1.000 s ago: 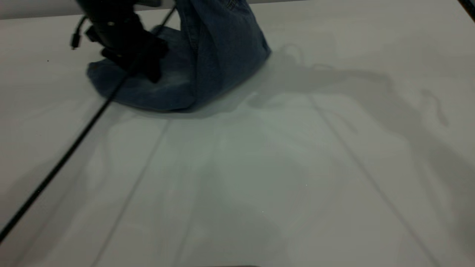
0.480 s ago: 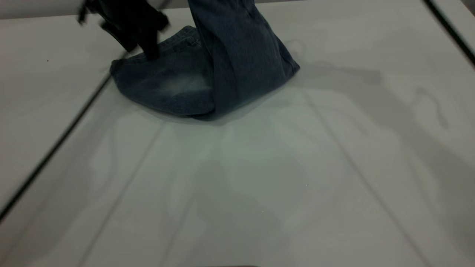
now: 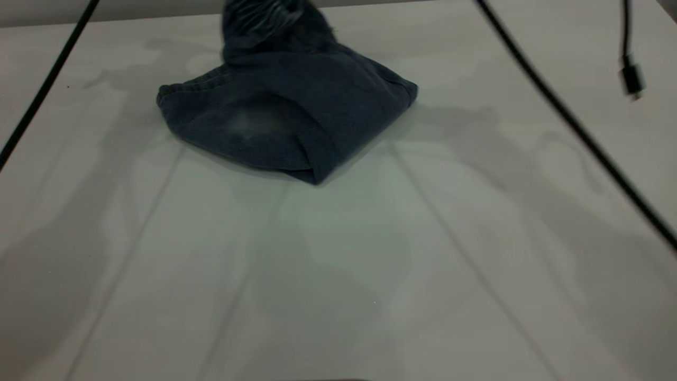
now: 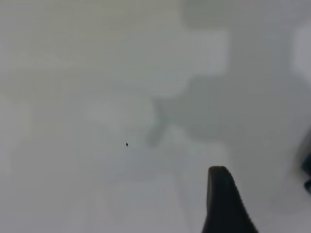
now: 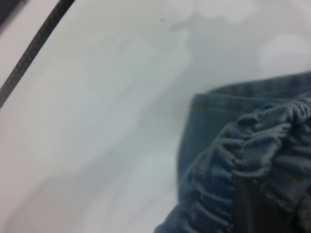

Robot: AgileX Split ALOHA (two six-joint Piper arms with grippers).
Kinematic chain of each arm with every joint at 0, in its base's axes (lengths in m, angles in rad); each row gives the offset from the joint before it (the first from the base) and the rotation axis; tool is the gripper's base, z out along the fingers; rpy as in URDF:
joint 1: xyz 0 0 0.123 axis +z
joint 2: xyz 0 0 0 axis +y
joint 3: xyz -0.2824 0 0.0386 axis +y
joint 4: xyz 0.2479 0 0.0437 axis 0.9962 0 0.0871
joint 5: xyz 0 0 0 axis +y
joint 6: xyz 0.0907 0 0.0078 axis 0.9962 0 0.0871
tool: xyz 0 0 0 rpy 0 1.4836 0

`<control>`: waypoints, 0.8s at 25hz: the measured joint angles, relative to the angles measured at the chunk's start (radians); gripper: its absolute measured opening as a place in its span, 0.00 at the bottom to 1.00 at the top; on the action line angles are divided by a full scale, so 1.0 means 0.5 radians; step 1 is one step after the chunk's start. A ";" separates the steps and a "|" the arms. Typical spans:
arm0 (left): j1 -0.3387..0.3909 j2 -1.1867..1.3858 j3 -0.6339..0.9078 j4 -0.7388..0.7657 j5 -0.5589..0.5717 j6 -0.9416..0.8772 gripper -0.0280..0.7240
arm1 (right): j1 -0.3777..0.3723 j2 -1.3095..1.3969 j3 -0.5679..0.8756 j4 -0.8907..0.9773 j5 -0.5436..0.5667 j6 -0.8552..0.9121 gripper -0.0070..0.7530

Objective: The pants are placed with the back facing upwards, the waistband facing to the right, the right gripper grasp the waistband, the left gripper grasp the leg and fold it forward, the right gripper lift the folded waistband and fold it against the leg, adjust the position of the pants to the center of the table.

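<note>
The table fills the exterior view, white and bare apart from the pants and three cables. The pants lie as a folded denim bundle toward the table's far side, left of its middle, with a pale faded patch on the near panel. A second ago the upper part of the pants stood tall and draped from above; now it has come down over the lower layer, so the waistband-to-leg fold looks nearly laid. Only the waistband is still raised at the far edge of the bundle. Judged from that, what remains is the release and the shift to the table's centre.

The left gripper was over the pants' left end a second ago and has pulled away. The exterior view now shows only its cable left of the pants. The left wrist view shows one black fingertip over bare table, no cloth near; the other finger is out of frame, so its spread cannot be told.

The right gripper is out of frame in the exterior view; just its cable crosses right of the pants. The right wrist view alone shows the ruffled elastic bunched around a dark finger, apparently pinched, with the hem edge beyond.
</note>
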 joint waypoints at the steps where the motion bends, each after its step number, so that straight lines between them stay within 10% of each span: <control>1: 0.000 0.000 -0.021 -0.019 0.009 -0.002 0.54 | 0.020 0.028 0.000 0.081 -0.034 -0.039 0.10; 12: 0.000 0.001 -0.059 -0.313 0.110 0.208 0.54 | 0.056 0.123 -0.002 0.579 -0.127 -0.277 0.77; 20: -0.009 0.060 -0.060 -0.860 0.112 1.071 0.54 | -0.259 -0.018 -0.002 -0.434 -0.044 0.403 0.78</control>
